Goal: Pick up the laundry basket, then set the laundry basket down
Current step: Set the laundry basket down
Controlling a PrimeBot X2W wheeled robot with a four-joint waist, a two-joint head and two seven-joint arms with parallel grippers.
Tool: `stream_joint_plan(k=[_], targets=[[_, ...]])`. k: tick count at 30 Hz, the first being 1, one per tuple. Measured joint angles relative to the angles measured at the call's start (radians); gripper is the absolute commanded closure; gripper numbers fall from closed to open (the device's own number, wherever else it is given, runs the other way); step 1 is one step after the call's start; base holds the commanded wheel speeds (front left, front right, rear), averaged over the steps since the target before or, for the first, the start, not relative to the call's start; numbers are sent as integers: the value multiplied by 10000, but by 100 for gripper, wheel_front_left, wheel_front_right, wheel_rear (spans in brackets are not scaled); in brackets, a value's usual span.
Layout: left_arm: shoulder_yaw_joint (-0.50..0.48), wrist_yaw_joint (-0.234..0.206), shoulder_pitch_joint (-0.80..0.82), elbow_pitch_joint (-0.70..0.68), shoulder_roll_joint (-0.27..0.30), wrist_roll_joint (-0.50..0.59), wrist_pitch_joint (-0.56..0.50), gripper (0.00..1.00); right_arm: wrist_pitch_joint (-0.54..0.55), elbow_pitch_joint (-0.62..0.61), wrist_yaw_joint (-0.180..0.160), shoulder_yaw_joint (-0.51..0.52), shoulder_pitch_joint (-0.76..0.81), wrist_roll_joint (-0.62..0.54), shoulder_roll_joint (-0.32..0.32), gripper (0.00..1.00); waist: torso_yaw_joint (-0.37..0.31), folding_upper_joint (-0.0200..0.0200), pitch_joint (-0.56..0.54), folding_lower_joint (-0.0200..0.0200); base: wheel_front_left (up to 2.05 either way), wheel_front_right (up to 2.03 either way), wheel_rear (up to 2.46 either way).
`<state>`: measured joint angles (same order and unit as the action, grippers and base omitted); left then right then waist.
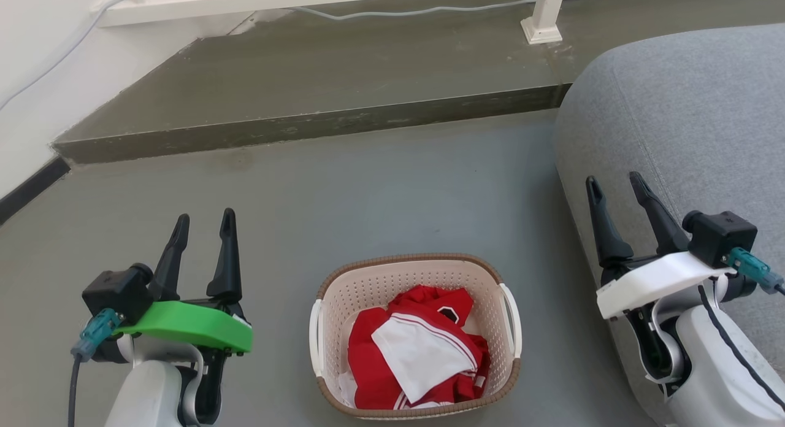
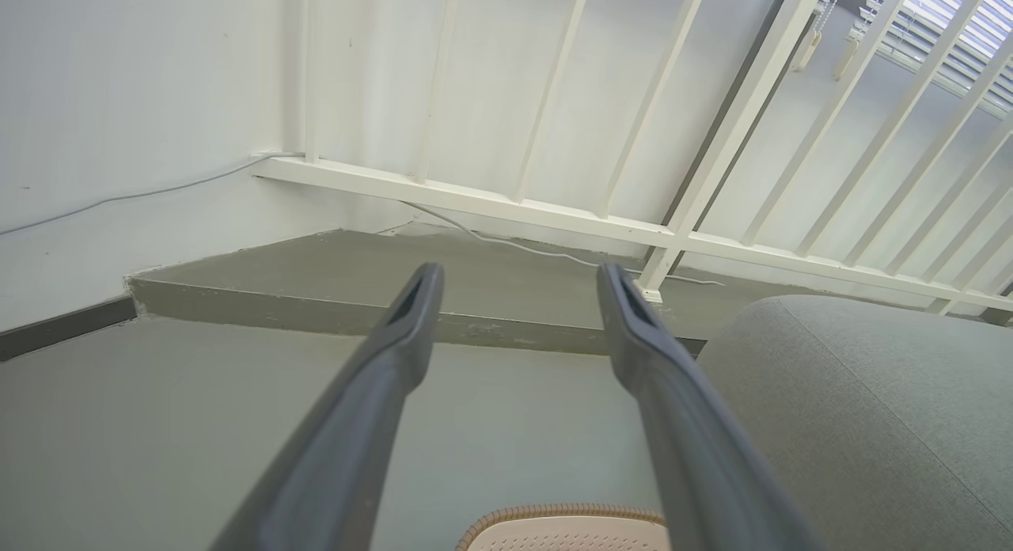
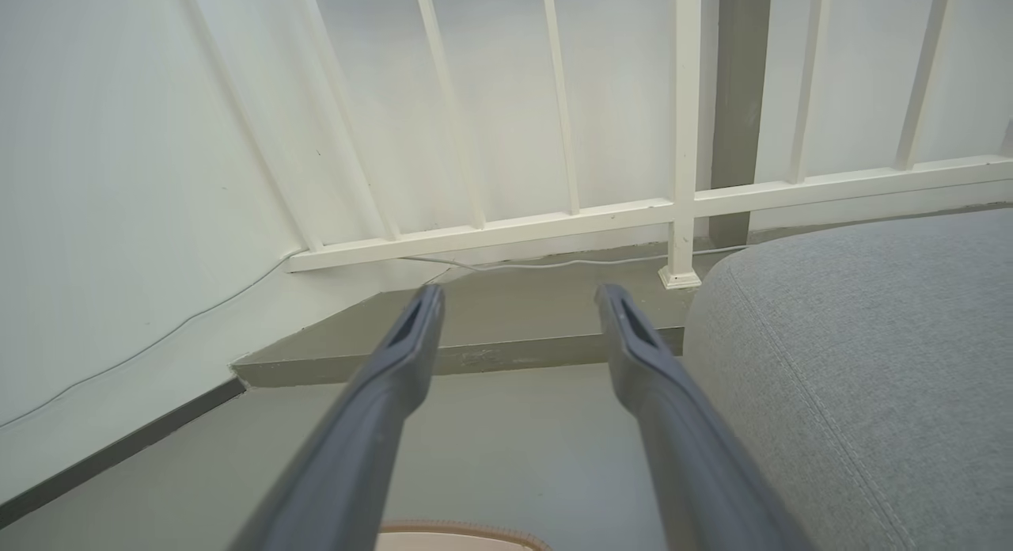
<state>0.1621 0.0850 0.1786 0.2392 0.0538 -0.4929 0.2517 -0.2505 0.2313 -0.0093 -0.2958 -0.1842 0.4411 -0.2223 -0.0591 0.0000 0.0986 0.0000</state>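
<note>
grey floor (image 1: 380, 188) carries the laundry basket (image 1: 423, 264) with red-white clothes (image 1: 417, 353) inside; grey sofa (image 1: 681, 114) at right, raised step (image 1: 319, 77) behind.

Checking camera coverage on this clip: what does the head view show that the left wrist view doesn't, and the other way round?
Head view adds: red and white clothes in the laundry basket, its white side handles, and the right gripper, open beside the grey sofa. Left wrist view adds: the railing's slim balusters and window blinds. Both: the open left gripper, the basket's brown rim, the sofa, the raised step, the white cable.
</note>
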Motion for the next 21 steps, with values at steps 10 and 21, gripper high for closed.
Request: stream_joint_plan(k=[10, 21], targets=[[-100, 119, -304, -184, -40, 228, 0, 0, 0, -163, 176, 261, 322, -209, 186, 0, 35, 0, -28, 0, 0, 0, 0], [-251, 213, -413, -226, -75, 274, 0, 0, 0, -232, 353, 529, 528, -395, 341, 0, 75, 0, -53, 0, 0, 0, 0]])
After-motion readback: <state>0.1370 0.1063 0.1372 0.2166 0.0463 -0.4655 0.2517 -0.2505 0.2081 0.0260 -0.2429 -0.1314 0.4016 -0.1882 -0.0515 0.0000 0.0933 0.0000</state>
